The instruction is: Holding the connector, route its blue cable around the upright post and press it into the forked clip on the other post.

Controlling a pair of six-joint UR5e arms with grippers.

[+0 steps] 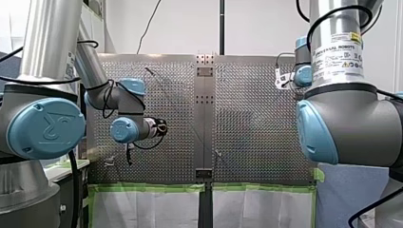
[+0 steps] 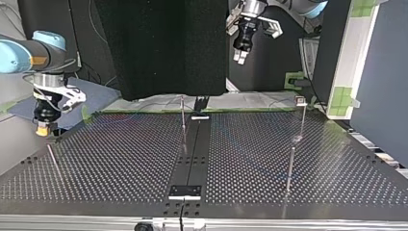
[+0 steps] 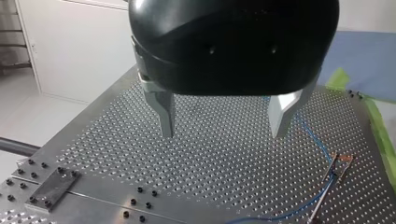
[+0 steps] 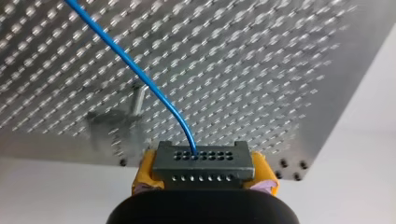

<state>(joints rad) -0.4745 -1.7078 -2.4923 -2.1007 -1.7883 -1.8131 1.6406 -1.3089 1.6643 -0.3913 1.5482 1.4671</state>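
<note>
In the right wrist view my right gripper (image 4: 204, 173) with yellow pads (image 4: 145, 172) is shut on a dark multi-hole connector (image 4: 203, 161). A blue cable (image 4: 135, 70) leaves one of its holes and runs away over the perforated plate, past a thin upright post (image 4: 137, 102). In the top view this gripper (image 2: 43, 128) hangs over the plate's left edge. My left gripper (image 3: 224, 125) is open and holds nothing, high above the plate (image 2: 240, 57). Beyond its fingers the blue cable (image 3: 317, 145) passes a post with a clip (image 3: 338, 167).
Thin posts stand on the plate (image 2: 120, 159) in the top view: one at the back centre (image 2: 183, 115), one with a forked top (image 2: 300, 101) at the back right, one nearer at the right (image 2: 291, 163), one leaning at the left (image 2: 53, 159). A dark seam strip (image 2: 192, 149) divides the plate.
</note>
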